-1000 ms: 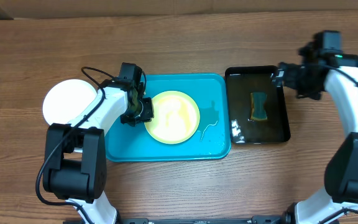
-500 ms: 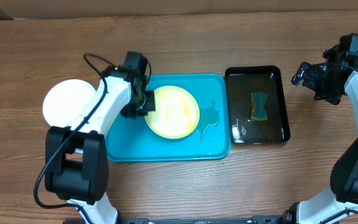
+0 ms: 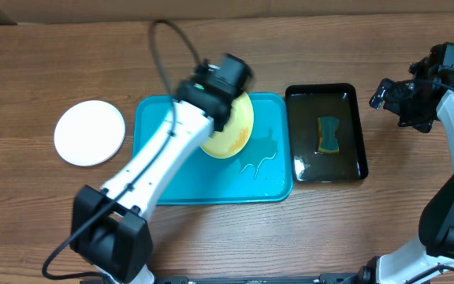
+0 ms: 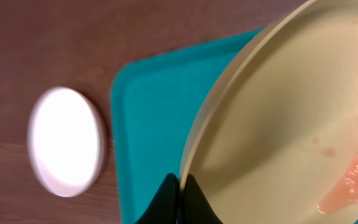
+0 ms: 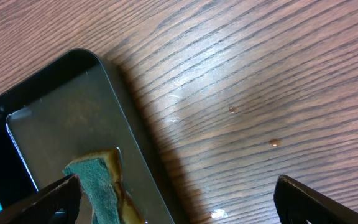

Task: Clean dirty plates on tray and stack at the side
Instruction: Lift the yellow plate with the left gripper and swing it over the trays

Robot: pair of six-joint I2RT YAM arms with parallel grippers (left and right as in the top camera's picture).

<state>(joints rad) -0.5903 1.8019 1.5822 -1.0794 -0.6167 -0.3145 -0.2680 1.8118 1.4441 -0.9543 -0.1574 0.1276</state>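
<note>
Pinching round yellow-green plate, left hand holds it tilted over smooth turquoise tray; right hand gapes.

Plate tilted above tray; 2nd plate L of tray; sponge in small tray, rt.

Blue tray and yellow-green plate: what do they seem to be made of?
The tray looks like glossy plastic: uniform turquoise, rounded corners, water pooling on it. The plate: probably smooth plastic or melamine, perhaps glazed ceramic; thin even rim, soft sheen.
</note>
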